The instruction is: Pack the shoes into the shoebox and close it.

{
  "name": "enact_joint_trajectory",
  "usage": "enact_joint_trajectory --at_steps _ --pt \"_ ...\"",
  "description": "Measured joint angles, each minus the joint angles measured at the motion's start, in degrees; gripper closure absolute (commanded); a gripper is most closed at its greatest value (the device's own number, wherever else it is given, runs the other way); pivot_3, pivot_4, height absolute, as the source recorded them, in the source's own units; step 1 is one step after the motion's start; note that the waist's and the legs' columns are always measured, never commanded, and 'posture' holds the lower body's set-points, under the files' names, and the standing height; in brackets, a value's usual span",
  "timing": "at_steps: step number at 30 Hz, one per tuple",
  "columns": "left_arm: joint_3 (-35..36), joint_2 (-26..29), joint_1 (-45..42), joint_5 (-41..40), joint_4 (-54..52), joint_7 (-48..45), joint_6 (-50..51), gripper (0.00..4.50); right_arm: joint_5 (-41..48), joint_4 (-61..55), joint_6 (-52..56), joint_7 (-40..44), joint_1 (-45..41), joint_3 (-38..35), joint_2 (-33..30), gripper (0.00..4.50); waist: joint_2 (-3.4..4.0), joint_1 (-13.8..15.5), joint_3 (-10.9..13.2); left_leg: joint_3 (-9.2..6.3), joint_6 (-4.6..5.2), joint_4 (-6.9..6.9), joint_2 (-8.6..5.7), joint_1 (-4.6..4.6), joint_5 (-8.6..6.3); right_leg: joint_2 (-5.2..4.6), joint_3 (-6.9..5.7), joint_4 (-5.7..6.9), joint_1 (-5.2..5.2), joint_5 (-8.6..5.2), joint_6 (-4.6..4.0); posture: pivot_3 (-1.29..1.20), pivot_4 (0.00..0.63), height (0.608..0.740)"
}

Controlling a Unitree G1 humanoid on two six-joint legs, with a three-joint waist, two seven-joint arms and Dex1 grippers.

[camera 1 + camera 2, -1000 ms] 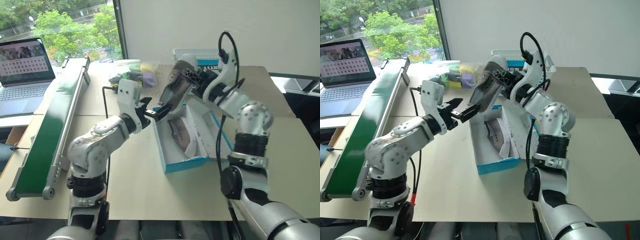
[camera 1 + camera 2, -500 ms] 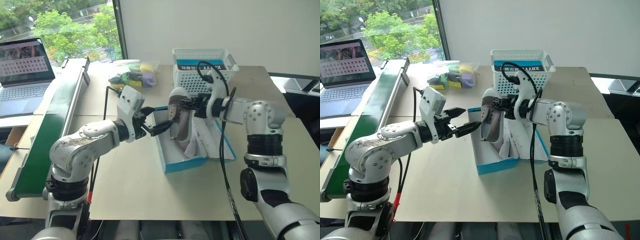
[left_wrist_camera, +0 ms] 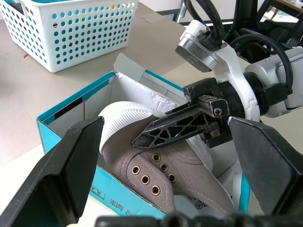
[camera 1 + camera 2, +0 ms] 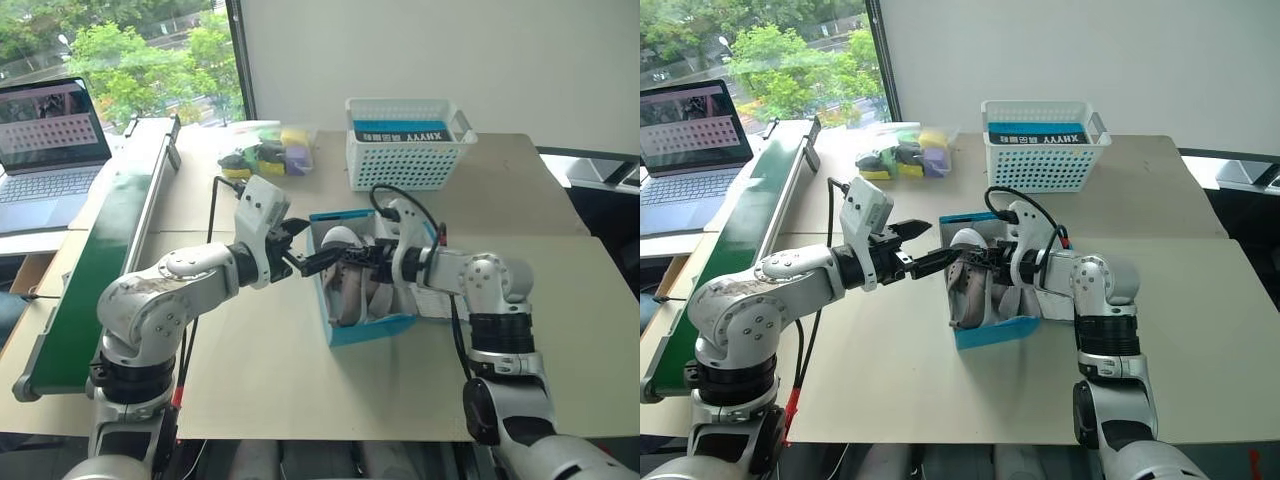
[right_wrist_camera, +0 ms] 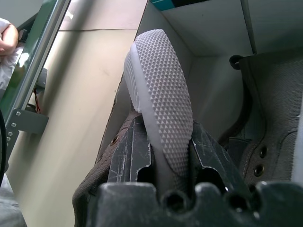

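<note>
Your right claw (image 5: 163,189) is clamped on the sole edge of one grey shoe (image 4: 345,262), holding it on its side inside the open blue shoebox (image 4: 372,328), where the second shoe (image 5: 270,118) already lies next to it. Your left claw (image 4: 300,250) hangs with its fingers spread wide just beside the box's near-left wall, gripping nothing. The box sits mid-desk (image 4: 300,380), with a white basket (image 4: 408,150) farther back.

You've got 2 shoes (image 4: 345,290), 1 shoebox (image 4: 370,328), 1 white basket (image 4: 408,160), 1 laptop (image 4: 45,150), 1 green conveyor (image 4: 100,260), 2 grippers: left gripper (image 4: 312,252), right gripper (image 4: 352,256).
</note>
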Motion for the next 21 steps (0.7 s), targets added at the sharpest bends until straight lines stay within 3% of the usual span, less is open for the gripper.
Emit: enact_joint_trajectory --at_steps 16,18,21 --pt "-0.2 0.7 0.0 0.0 -0.4 1.3 0.1 0.0 -21.2 11.9 -19.4 8.2 -5.9 25.1 -2.6 4.14 -0.02 -0.2 0.0 0.01 -0.02 0.02 0.01 0.12 0.01 0.03 0.04 0.05 0.06 0.0 0.0 0.0 0.15 0.74" --pt "-0.3 1.3 0.0 0.0 -0.7 1.2 0.2 0.0 -23.8 13.7 -22.1 9.4 -6.7 27.3 -2.9 3.16 -0.02 -0.2 0.0 0.01 -0.02 0.03 0.01 0.17 0.01 0.02 0.04 0.05 0.09 0.0 0.0 0.0 0.15 0.74" --pt "-0.7 3.2 0.1 0.0 -1.7 0.7 0.6 0.0 -25.4 14.4 -24.2 10.3 -6.8 27.3 -3.1 2.23 -0.02 -0.1 0.0 0.0 -0.02 0.0 0.01 0.15 0.01 0.02 0.04 0.05 0.06 0.0 0.0 0.0 0.15 0.74"
